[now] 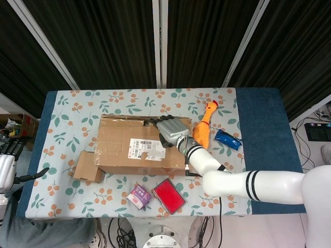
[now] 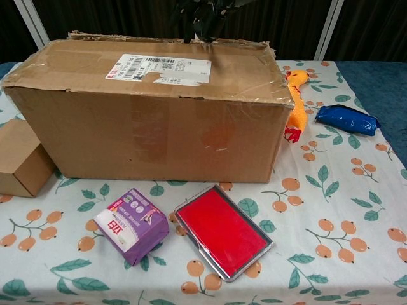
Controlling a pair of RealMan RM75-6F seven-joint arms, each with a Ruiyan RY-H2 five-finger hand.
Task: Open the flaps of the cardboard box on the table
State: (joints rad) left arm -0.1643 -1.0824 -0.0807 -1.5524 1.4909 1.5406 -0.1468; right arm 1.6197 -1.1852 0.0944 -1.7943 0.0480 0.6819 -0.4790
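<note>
The closed cardboard box (image 1: 129,157) (image 2: 152,127) lies in the middle of the table, its flaps flat and a white label on top. My right hand (image 1: 170,130) hovers over the box's top right part, palm down, with its dark fingers (image 2: 203,16) spread and reaching the far top edge. It holds nothing; I cannot tell whether the fingertips touch the cardboard. My left hand (image 1: 6,168) hangs off the table's left edge, far from the box, fingers apart and empty.
A small brown box (image 1: 87,166) (image 2: 22,159) sits against the big box's left end. A purple packet (image 1: 138,196) (image 2: 132,223) and a red case (image 1: 169,195) (image 2: 222,230) lie in front. A rubber chicken (image 1: 202,132) (image 2: 296,101) and blue packet (image 1: 227,139) (image 2: 346,119) lie to the right.
</note>
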